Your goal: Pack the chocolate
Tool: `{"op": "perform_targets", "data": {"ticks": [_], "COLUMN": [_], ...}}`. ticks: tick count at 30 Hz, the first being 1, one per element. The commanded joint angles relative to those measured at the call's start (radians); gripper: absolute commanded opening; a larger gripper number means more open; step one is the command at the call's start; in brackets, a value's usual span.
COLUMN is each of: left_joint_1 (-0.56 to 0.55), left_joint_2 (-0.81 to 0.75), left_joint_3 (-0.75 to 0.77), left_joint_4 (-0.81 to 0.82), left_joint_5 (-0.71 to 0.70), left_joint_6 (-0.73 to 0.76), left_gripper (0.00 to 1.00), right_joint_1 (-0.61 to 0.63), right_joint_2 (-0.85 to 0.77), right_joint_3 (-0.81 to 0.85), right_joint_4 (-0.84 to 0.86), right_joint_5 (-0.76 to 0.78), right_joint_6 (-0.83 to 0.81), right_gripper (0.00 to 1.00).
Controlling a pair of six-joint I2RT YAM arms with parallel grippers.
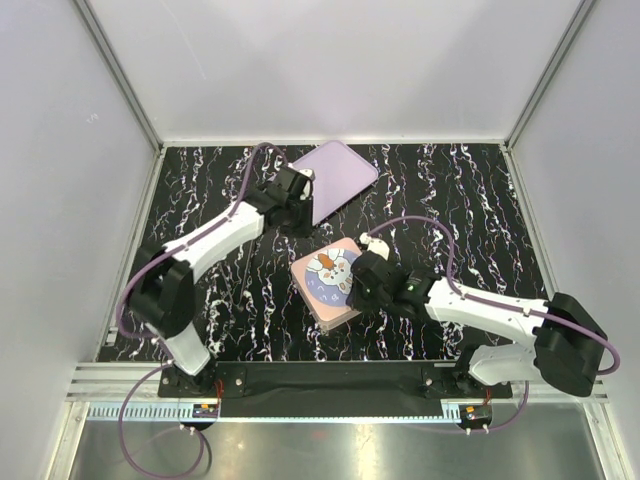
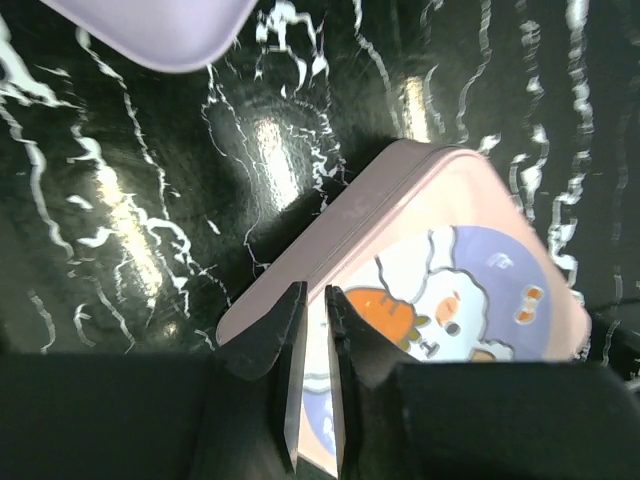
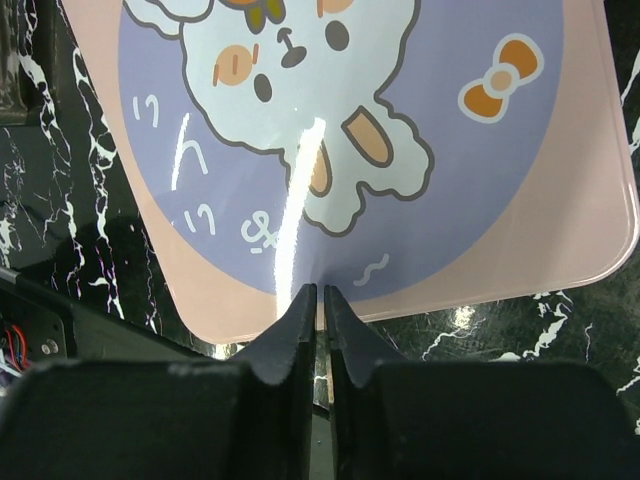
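No chocolate pieces show in any view. A pink square box with a bunny-picture lid (image 1: pixel 326 283) lies closed on the black marbled table. My left gripper (image 1: pixel 304 224) is shut and empty, just off the box's far corner; in the left wrist view its tips (image 2: pixel 315 292) sit over the edge of the lid (image 2: pixel 470 260). My right gripper (image 1: pixel 354 288) is shut and empty at the box's right side. In the right wrist view its tips (image 3: pixel 320 290) rest over the edge of the lid (image 3: pixel 400 150). I cannot tell if either one touches it.
A lavender tray (image 1: pixel 335 175) lies at the back of the table, just behind the left gripper; its corner shows in the left wrist view (image 2: pixel 150 30). White walls with metal posts enclose the table on three sides.
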State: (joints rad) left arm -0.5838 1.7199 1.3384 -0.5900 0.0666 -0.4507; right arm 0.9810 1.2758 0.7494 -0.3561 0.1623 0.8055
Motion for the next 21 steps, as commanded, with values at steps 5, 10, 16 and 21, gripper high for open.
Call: {"op": "perform_targets", "data": {"ticks": [5, 10, 16, 21], "left_joint_1": [-0.002, -0.004, -0.004, -0.004], "left_joint_2": [-0.196, -0.192, -0.184, -0.177], "left_joint_3": [-0.157, -0.326, -0.423, -0.452], "left_joint_4": [0.152, 0.243, 0.312, 0.349], "left_joint_5": [0.146, 0.182, 0.183, 0.213], "left_joint_6": [-0.052, -0.092, -0.103, -0.109], "left_gripper": [0.18, 0.16, 0.15, 0.15], "right_joint_1": [0.007, 0.007, 0.008, 0.010], "right_joint_2": [0.020, 0.052, 0.120, 0.067], "right_joint_3": [0.169, 0.168, -0.031, -0.045], "right_joint_4": [-0.076, 0.012, 0.230, 0.135], "right_joint_5": [-0.087, -0.228, -0.283, -0.184], "right_joint_6": [-0.101, -0.097, -0.003, -0.002], "right_gripper": [0.11, 0.11, 0.10, 0.10]}}
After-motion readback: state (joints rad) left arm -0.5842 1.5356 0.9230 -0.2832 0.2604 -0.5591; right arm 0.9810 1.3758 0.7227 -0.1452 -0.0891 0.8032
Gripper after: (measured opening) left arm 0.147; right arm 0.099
